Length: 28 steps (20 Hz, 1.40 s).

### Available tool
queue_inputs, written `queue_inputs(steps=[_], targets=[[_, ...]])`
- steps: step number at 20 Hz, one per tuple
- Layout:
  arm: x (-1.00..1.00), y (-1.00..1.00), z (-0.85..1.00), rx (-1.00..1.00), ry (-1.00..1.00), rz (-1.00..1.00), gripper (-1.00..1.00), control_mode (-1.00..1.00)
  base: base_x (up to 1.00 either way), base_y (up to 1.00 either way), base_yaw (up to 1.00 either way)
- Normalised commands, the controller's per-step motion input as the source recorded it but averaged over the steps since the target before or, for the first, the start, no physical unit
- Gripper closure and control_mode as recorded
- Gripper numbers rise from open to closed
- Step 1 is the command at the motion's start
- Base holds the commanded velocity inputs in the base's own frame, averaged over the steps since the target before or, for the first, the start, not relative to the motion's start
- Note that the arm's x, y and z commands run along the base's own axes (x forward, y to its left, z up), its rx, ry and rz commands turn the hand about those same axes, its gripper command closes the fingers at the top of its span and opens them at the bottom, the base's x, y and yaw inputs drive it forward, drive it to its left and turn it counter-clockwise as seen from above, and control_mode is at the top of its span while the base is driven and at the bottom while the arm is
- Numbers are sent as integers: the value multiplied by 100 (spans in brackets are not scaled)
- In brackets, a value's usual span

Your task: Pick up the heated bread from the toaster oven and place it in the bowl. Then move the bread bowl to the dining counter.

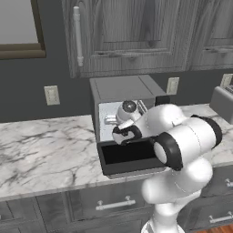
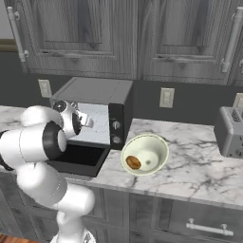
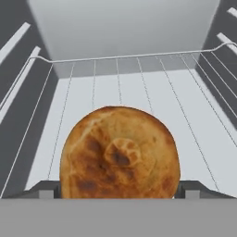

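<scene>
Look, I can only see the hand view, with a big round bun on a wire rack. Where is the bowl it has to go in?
Observer: The bowl stands on the marble counter, just to the right of the toaster oven.
Operator: Is the bowl empty?
Observer: No, a darker brown bread piece already lies in it.
Operator: Is the oven door shut behind me?
Observer: No, the black door is dropped down, open, at the front of the oven.
</scene>
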Motion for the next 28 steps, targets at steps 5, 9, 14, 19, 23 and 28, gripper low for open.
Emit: queue_inputs(steps=[5,9,14,19,23,28], targets=[[-99,-47,86,6,0,-16,100,-100,0,0,0],[-62,-65,100,5,1,-23,100,-100,0,0,0],[-23,-86,76,3,13,-25,100,-100,0,0,0],[-7,-100,7,0,26,-18,100,-100,0,0,0],[0,-100,-39,0,28,-18,100,-100,0,0,0],[-3,-100,-55,5,24,-12,100,-100,0,0,0]])
